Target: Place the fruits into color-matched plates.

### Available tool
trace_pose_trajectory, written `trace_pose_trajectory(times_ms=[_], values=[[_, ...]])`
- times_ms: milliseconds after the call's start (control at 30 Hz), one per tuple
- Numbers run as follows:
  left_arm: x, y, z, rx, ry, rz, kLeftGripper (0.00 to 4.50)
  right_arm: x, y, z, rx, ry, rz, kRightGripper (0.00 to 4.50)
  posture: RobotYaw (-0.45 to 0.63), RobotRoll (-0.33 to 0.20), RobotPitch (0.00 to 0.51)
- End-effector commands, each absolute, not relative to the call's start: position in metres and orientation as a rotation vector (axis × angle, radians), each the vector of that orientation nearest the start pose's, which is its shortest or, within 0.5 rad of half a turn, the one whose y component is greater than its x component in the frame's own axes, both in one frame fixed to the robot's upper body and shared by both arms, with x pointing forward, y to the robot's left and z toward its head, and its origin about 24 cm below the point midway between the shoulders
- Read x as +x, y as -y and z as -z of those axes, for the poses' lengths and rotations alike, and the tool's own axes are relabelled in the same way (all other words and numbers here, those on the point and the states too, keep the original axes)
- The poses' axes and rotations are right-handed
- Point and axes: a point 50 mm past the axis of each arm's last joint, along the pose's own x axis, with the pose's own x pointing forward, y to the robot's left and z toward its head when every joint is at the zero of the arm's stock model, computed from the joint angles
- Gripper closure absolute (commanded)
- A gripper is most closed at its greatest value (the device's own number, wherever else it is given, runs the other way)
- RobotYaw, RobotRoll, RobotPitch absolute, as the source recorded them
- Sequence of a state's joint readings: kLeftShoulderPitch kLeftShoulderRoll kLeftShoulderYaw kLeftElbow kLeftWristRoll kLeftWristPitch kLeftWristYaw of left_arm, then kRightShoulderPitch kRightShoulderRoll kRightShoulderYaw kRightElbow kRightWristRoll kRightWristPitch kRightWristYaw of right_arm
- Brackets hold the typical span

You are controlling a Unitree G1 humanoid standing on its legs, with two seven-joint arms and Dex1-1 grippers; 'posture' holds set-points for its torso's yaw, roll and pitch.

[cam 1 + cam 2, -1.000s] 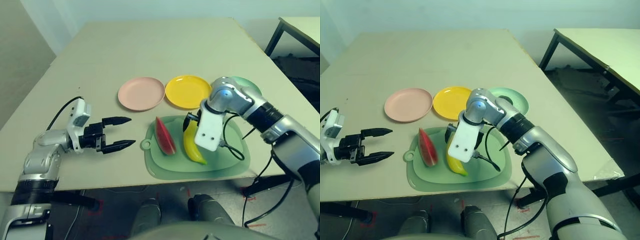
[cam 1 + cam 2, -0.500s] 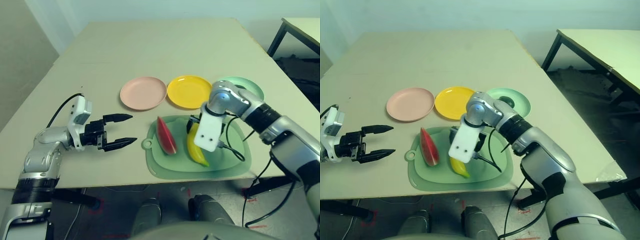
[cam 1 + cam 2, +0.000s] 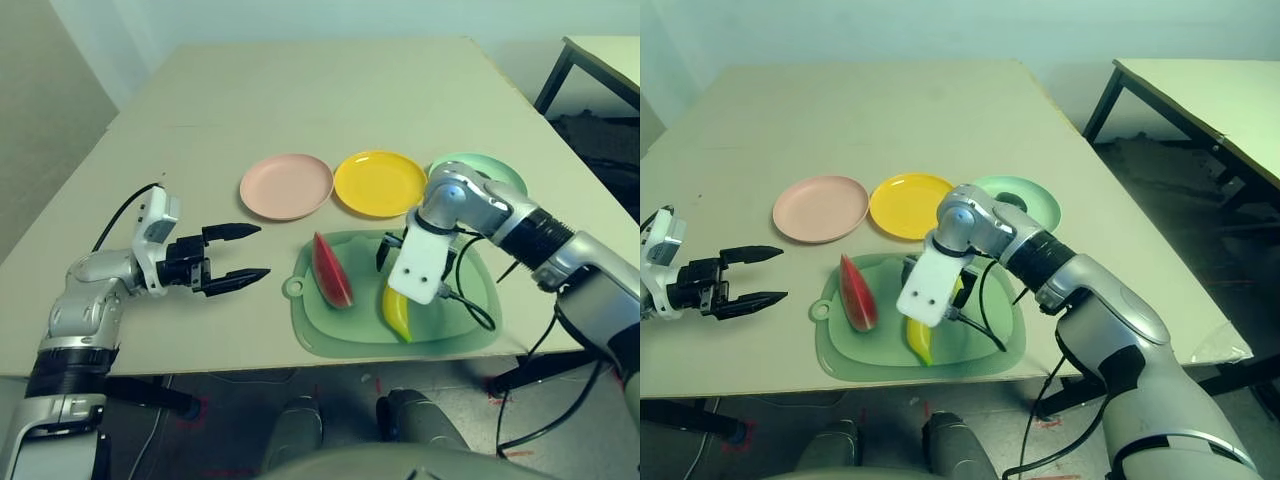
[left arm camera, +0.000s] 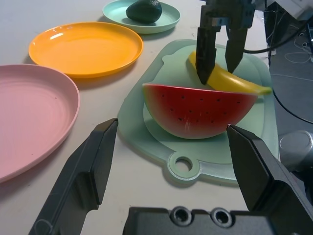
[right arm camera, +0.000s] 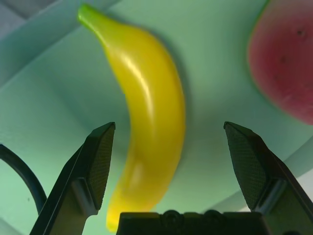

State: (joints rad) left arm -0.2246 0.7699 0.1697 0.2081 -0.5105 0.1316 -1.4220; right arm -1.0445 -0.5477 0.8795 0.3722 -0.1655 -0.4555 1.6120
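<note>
Left eye view, lower left: The robot's left hand [image 3: 240,257], two black fingers spread, hovers above the pale desk [image 3: 330,95] with nothing between them.
Left eye view, upper centre: A round shallow matte pink plate [image 3: 287,187] sits beside a round shallow matte yellow plate [image 3: 379,184].
Left eye view, centre: A red toy watermelon wedge with a green rind [image 3: 331,272] rests on a rounded pale-green mat with a small loop [image 3: 350,335], just beside a curved yellow toy banana [image 3: 397,313] that is partly hidden by the right arm's white casing.
Right eye view, right of centre: A dark green toy avocado [image 3: 1011,200] lies on the round shallow mint green plate [image 3: 1045,208], the silver right arm [image 3: 1095,315] reaching across the lower right of the frame.
Left wrist view, top: The avocado rests on the mint plate at upper centre; the right hand's black fingers point down over the banana, toward upper right.
Left wrist view, middle: The wedge spans the centre of the frame on the mat, the yellow plate at upper left and the pink plate at the left edge.
Right wrist view, centre: The right hand [image 5: 169,126] holds its fingers spread on either side of the banana, not pinching it; the wedge shows at upper right.
</note>
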Motion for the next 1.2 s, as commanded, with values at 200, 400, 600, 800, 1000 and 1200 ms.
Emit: trace_pose_trajectory(times_ms=[200, 400, 600, 800, 1000, 1200], values=[[0.251, -0.272, -0.127, 0.190, -0.118, 1.187, 0.00, 0.296, 0.086, -0.133, -1.687, -0.310, -2.112, 2.38, -0.05, 0.000, 0.073], [0.251, -0.271, -0.129, 0.194, -0.114, 1.186, 0.00, 0.292, 0.088, -0.129, -1.663, -0.324, -2.122, 2.84, -0.04, 0.000, 0.070], [0.252, -0.271, -0.128, 0.192, -0.120, 1.190, 0.00, 0.298, 0.088, -0.141, -1.666, -0.317, -2.083, 2.84, -0.05, 0.000, 0.069], [0.260, -0.276, -0.127, 0.172, -0.111, 1.076, 0.00, 0.329, 0.078, -0.193, -1.604, -0.274, -1.901, 2.84, -0.05, 0.000, 0.061], [0.269, -0.279, -0.131, 0.119, -0.090, 0.925, 0.00, 0.369, 0.088, -0.224, -1.508, -0.312, -1.632, 2.84, -0.04, 0.000, 0.056], [0.280, -0.283, -0.134, 0.104, -0.099, 0.772, 0.00, 0.390, 0.088, -0.228, -1.376, -0.266, -1.395, 2.84, -0.04, 0.000, 0.054]])
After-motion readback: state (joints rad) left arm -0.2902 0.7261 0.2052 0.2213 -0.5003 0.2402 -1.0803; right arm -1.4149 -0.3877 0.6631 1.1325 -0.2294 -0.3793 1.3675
